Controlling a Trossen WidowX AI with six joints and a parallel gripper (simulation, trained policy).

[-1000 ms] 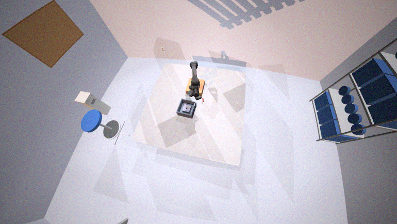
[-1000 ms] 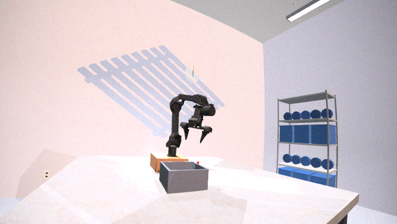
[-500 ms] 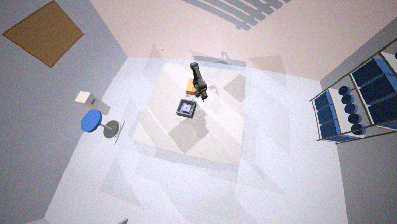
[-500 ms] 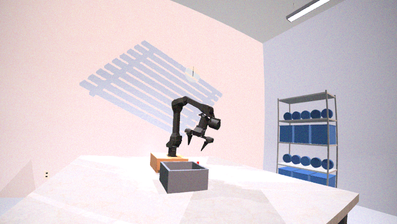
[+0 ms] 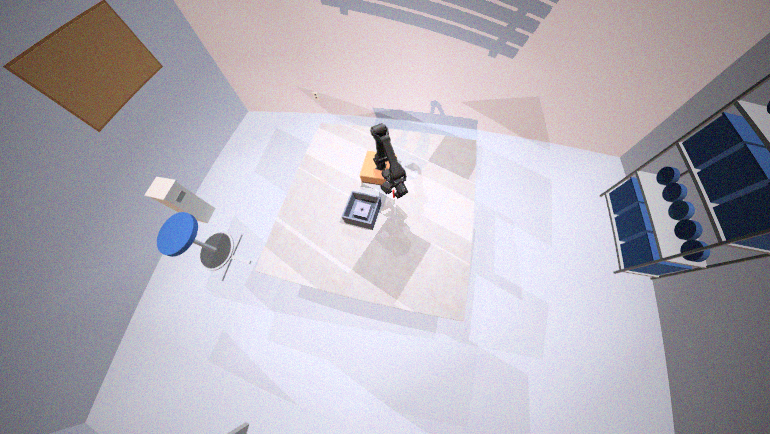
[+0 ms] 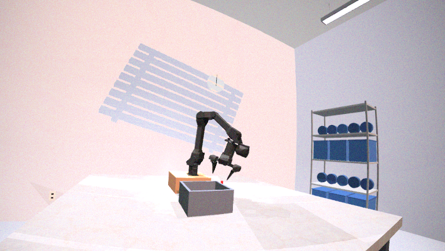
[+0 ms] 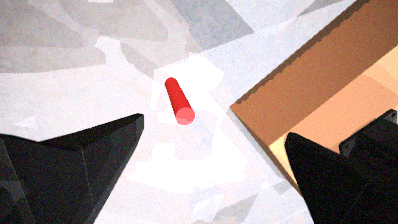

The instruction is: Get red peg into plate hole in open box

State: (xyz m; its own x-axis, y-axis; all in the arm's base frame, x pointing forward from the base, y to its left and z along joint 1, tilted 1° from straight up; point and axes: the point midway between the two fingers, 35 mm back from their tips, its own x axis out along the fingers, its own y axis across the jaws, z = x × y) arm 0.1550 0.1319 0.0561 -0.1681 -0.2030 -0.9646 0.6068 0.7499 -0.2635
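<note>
Jaws: wide open, nothing held
Red peg: toward eleven o'clock in wrist view
Approach: centre over it, descend straight, then close evenly

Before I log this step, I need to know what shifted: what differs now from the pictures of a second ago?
The gripper has swung away from the box's side and come lower, toward the red peg. Nothing was grasped or released. The peg, the open box and the orange block stayed put.
</note>
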